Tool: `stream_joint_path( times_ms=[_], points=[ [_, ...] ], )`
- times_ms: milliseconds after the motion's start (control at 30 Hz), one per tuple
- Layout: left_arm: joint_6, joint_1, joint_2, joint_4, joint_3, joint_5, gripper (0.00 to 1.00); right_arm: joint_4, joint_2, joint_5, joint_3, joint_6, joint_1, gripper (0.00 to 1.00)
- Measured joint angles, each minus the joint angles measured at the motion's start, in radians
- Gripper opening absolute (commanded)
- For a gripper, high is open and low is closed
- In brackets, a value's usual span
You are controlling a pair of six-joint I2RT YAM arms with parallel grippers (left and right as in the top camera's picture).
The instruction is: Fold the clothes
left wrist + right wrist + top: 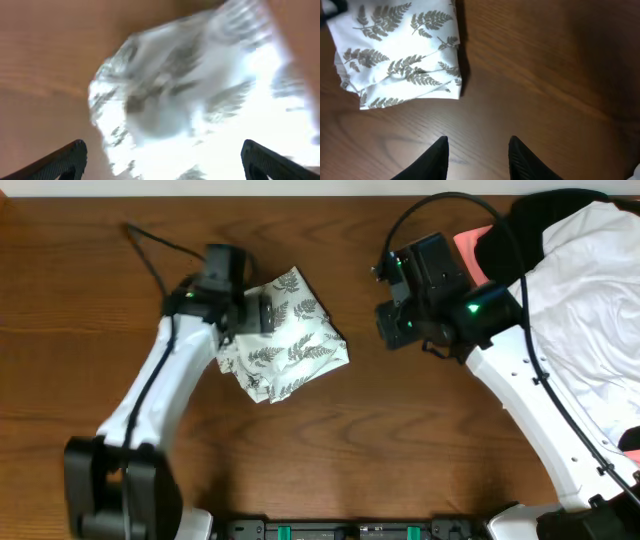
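Note:
The clothes [285,335] are a white garment printed with grey-green fern leaves, lying as a compact folded bundle on the wooden table [330,440]. My left gripper [250,315] hovers over the bundle's left part. In the left wrist view the garment [200,100] is a close blur, and the left gripper [162,167] is open wide with one fingertip at each lower corner and nothing pinched. My right gripper [385,320] is to the right of the bundle, apart from it. In the right wrist view the right gripper [477,152] is open over bare wood, with the folded garment [400,55] ahead to the upper left.
At the far right lies a pile of other garments: a plain white one [585,300], a black one [545,220] and a coral-pink one [475,242]. A black cable [160,250] runs along the left arm.

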Motion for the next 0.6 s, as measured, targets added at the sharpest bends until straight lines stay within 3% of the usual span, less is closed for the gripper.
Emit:
stream_joint_path(
  times_ms=[67,233,433,600],
  points=[
    [0.029,0.001,-0.027,0.048,0.0,0.113,0.89,0.0,0.0,0.0,0.0,0.0,-0.005,0.34],
    [0.1,-0.012,-0.001,0.124,0.0,0.335,0.53,0.0,0.0,0.003,0.0,0.007,-0.011,0.31],
    [0.14,-0.011,0.134,0.199,0.0,0.41,0.51,-0.017,0.0,0.003,0.0,0.008,-0.011,0.3],
    [0.146,0.037,0.238,0.18,0.0,0.359,0.51,-0.032,0.0,0.003,0.0,0.008,-0.012,0.31]
  ],
)
